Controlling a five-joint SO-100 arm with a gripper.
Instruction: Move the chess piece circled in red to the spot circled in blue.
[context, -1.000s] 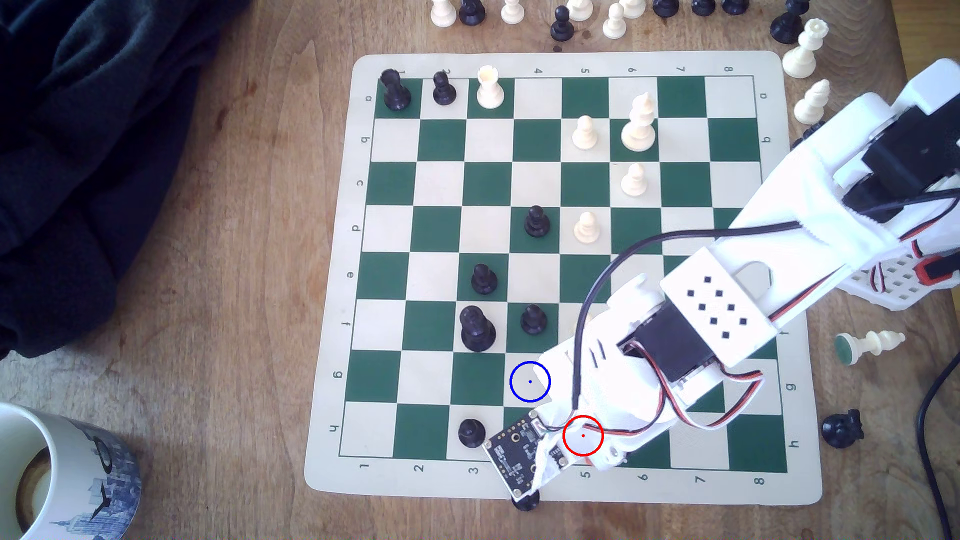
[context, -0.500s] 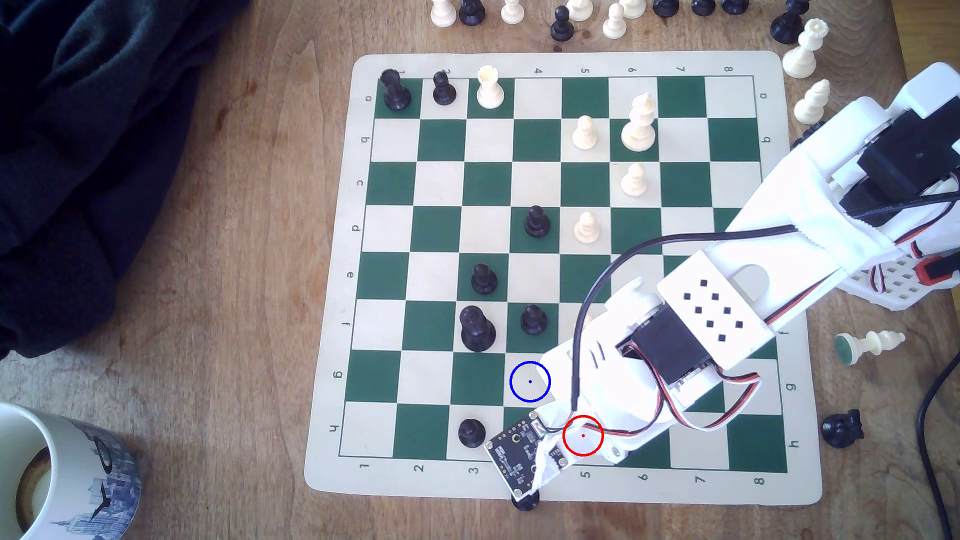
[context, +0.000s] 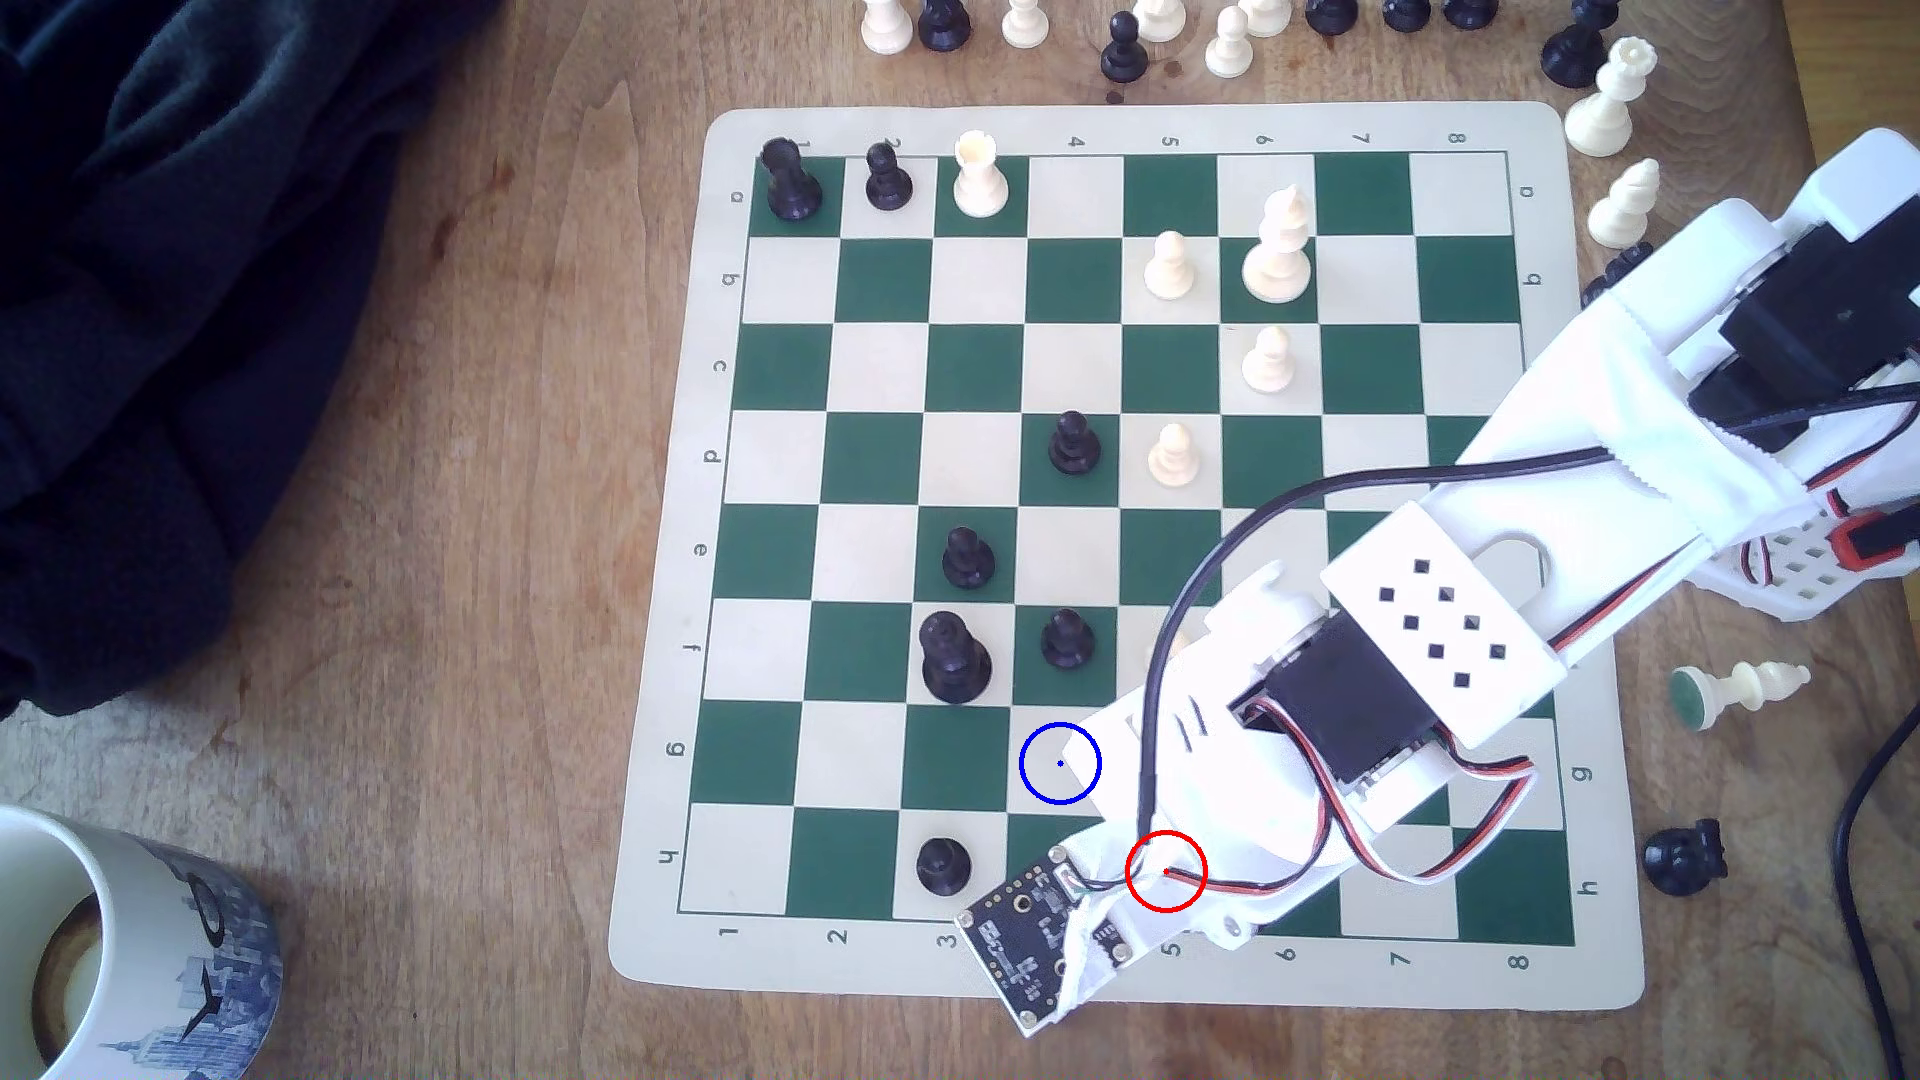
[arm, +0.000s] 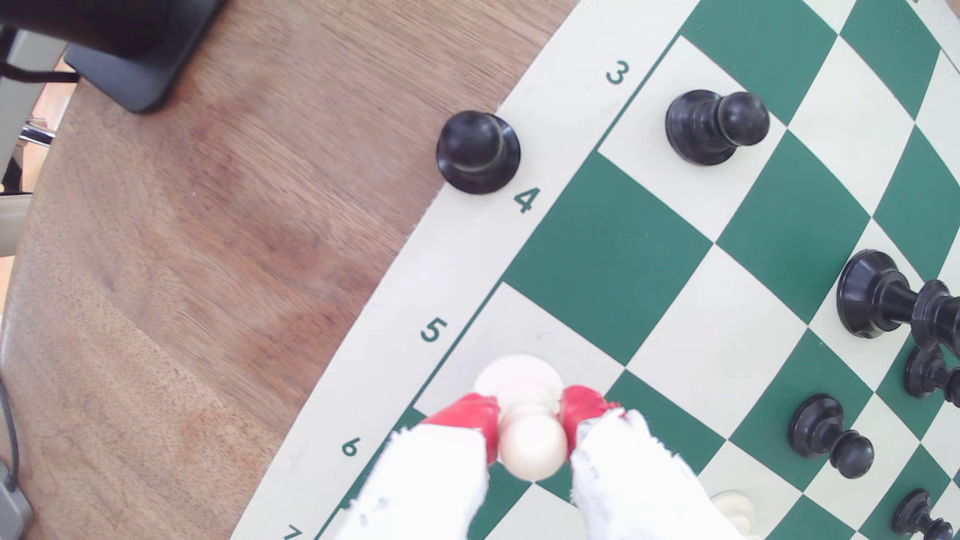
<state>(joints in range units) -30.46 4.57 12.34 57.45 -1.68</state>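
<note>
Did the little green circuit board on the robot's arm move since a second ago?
Yes. The circuit board slid toward the exterior view's bottom edge, farther past the chess mat's border, and now covers the black piece there.

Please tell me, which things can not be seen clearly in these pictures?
- White pawn in the claw: exterior view, the arm covers it.
- Whether its base is lifted off the square: wrist view, cannot tell.
- Mug: exterior view, cut by the edge.
- Pieces above the board: exterior view, tops cut off.
</note>
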